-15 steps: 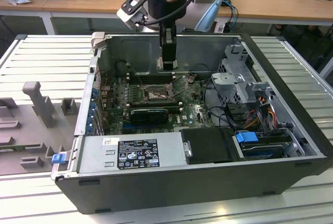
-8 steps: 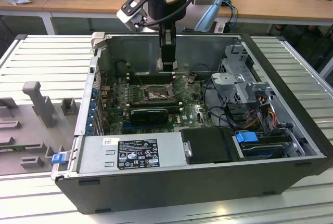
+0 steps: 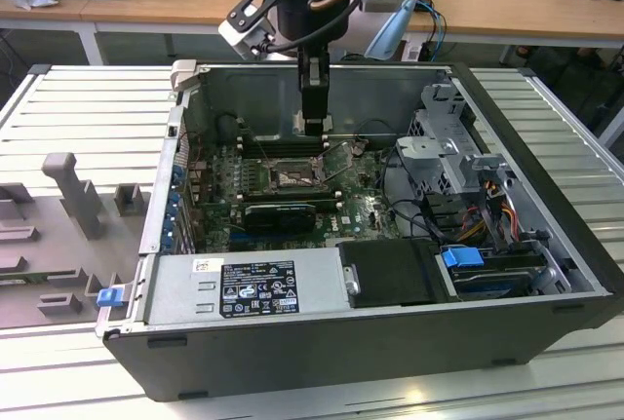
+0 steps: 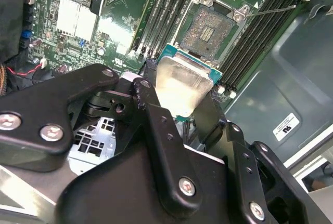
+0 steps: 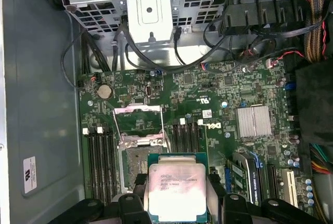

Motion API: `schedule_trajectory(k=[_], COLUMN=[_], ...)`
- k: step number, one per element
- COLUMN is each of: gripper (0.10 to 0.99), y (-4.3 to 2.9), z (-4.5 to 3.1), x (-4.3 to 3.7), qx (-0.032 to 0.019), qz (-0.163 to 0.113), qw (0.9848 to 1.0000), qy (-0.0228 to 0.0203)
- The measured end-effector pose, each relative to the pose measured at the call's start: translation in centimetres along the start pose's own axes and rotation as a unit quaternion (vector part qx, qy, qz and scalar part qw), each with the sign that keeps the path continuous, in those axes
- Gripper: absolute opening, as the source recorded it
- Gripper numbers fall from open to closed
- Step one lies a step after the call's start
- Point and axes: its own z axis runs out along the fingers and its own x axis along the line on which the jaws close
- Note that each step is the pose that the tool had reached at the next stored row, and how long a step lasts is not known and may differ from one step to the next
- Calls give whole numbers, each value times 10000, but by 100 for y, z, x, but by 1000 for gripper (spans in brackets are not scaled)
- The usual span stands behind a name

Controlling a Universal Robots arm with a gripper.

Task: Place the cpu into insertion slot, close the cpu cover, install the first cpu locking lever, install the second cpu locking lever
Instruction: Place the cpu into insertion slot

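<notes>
Ribbed grey metal bench (image 3: 58, 108) carries, at the exterior view's left, grey moulded plastic fixtures (image 3: 68, 181), then a dark grey open computer case (image 3: 341, 362). Over its green circuit board (image 5: 229, 94) hangs the black two-fingered gripper (image 3: 312, 123), clamped on the edges of the flat square cpu with a pale silver metal face (image 4: 182, 86). The cpu is held above the board, just beside the square silver-rimmed insertion slot with a dark centre (image 4: 210, 26), and is not seated in it. The thin silvery frame-shaped cpu cover (image 5: 141, 141) looks swung open. Further right stands a perforated silver metal drive cage (image 3: 439, 137).

In the second wrist view the cpu looks tilted against the slot. Set down skewed or off-register, it would likely bend the contacts or jam on the rim. So thin an edge grip could also let it slip. The cpu hides part of the slot in the first wrist view, the pad contact is covered, and the chip's corner marking cannot be made out.
</notes>
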Motion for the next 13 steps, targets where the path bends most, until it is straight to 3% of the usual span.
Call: schedule_trajectory(k=[4, 6, 9, 13], gripper=[529, 529, 529, 529], y=[-4, -10, -14, -18], z=[38, 104, 148, 201], x=[-1, -2, -1, 4], qx=[-3, -3, 0, 6], qz=[-2, -12, -224, -576], qw=[10000, 10000, 9997, 9983], qy=[-14, -13, 10, 39])
